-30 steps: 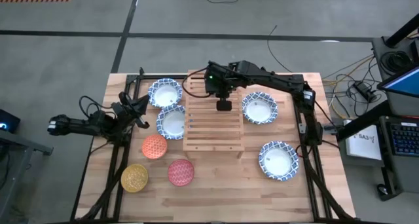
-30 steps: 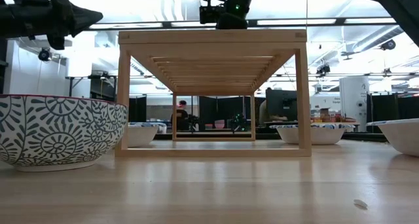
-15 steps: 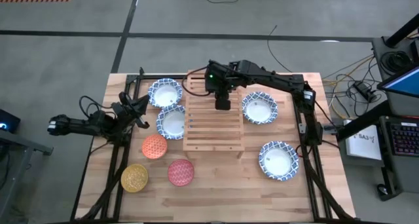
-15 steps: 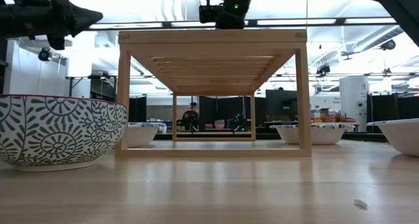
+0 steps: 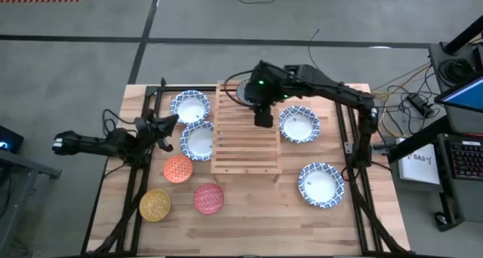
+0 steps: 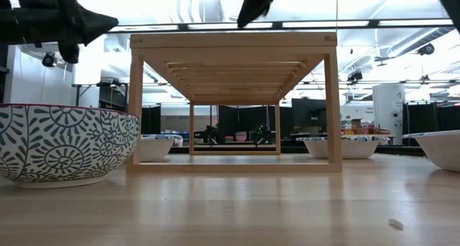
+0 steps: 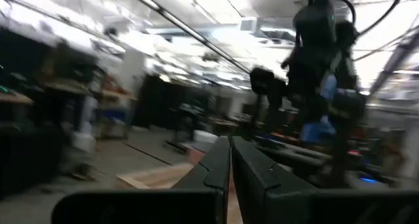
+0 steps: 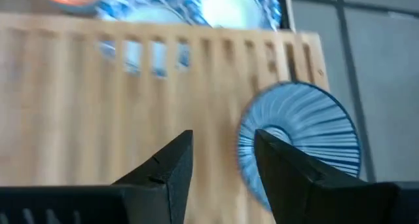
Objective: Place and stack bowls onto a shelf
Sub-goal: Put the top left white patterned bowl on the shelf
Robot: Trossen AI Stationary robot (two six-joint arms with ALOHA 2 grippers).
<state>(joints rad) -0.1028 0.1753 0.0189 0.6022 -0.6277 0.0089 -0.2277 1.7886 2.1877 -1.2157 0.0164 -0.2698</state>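
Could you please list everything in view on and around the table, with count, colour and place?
Wide bowls: four, blue-patterned rims, white centres; two left of the shelf, two right of it on the tabletop.
Blue-grey bowl: one, ribbed; on the shelf's top near its far corner, by the right gripper.
Orange bowl: one; tabletop, left of the shelf.
Yellow bowl: one; near-left of the tabletop.
Red bowl: one; beside the yellow bowl.
Shelf: one, light slatted wood; table centre.
Tabletop: one, plank wood.
Right gripper: open, empty, above the shelf's far end.
Left gripper: shut, empty, over the table's left side.
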